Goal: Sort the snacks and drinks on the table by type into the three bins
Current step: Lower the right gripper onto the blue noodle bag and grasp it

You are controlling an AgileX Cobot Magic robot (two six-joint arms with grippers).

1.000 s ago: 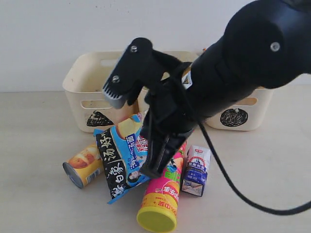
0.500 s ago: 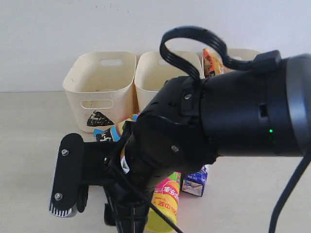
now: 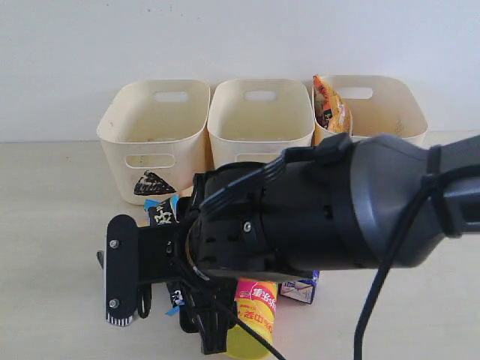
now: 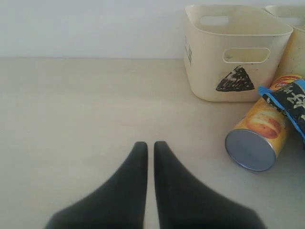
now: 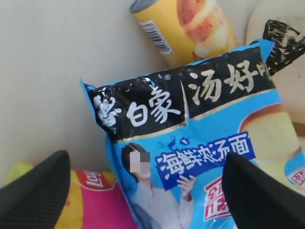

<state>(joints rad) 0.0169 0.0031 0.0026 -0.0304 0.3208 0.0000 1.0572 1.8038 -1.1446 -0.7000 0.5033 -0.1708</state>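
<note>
table: matte beige | wall: plain white behind far-edge bins | left gripper: pinched together, empty | right gripper: spread wide over blue bag

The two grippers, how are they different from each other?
The left gripper is shut, but the right gripper is open wide. The left gripper has only bare table under it, while the right gripper is over the blue bag. Both are black.

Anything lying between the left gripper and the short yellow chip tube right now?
Nothing: in the left wrist view only bare table separates the shut left gripper from the yellow chip tube.
</note>
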